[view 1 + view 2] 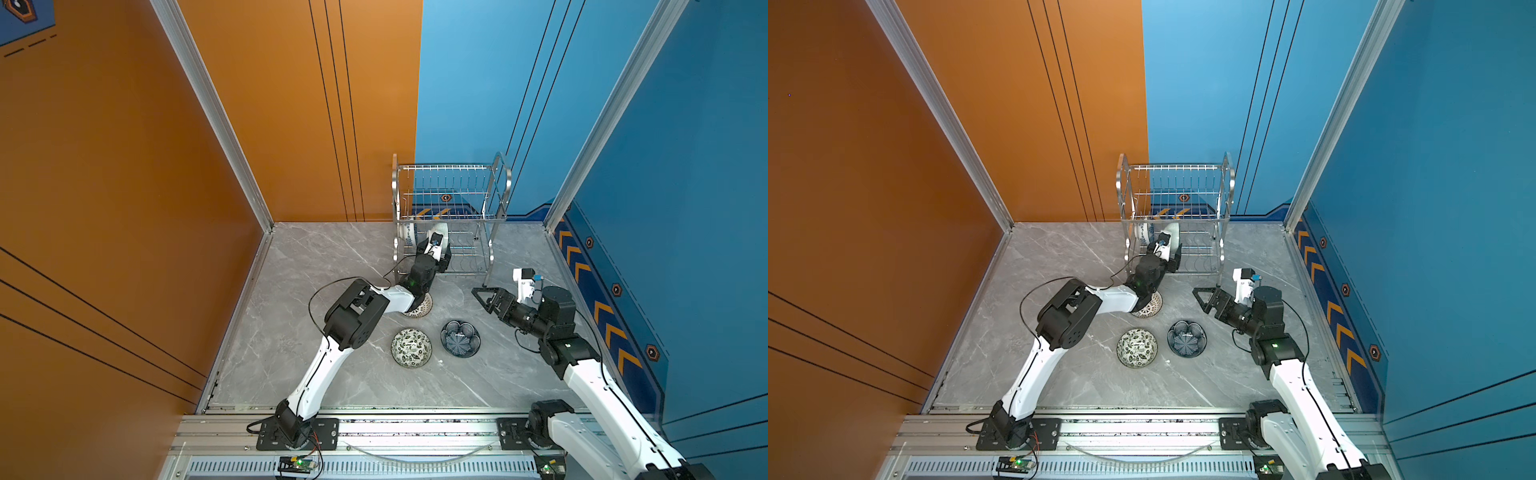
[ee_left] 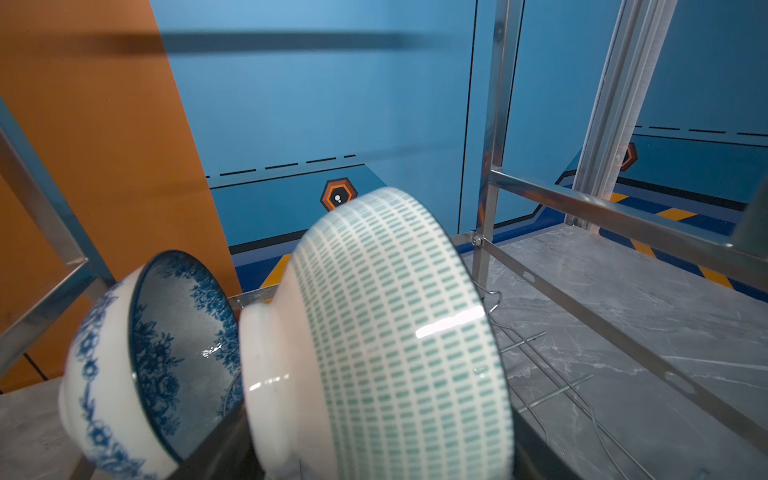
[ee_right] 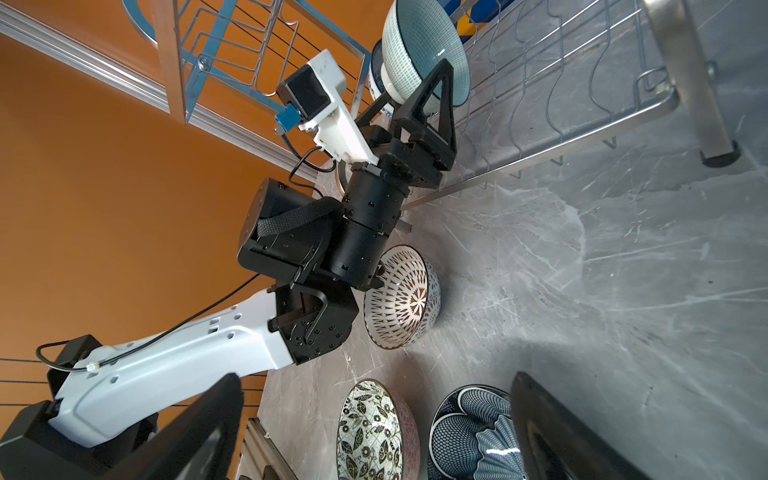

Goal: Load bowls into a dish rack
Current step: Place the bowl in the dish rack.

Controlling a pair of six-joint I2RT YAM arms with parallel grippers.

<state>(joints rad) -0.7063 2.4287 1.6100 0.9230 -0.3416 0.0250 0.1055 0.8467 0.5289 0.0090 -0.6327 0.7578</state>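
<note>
Left gripper (image 3: pixel 415 81) tight on mint bowl (image 2: pixel 395 332) in dish rack (image 1: pixel 498 187); right gripper (image 1: pixel 480 297) open

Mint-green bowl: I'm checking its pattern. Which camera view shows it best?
Left wrist view: the mint-green bowl fills the frame, dashes and foot clear. The right wrist view shows it smaller, partly behind the left gripper. In both top views it is only a pale sliver.

Grey marbled tabletop (image 1: pixel 316 257), steel dish rack (image 1: pixel 449 168) standing at its far side, lattice-patterned bowl (image 1: pixel 422 308) just before the rack, leaf-patterned bowl (image 1: pixel 411 348) and navy petal bowl (image 1: pixel 460 338) side by side nearer, all open side up
</note>
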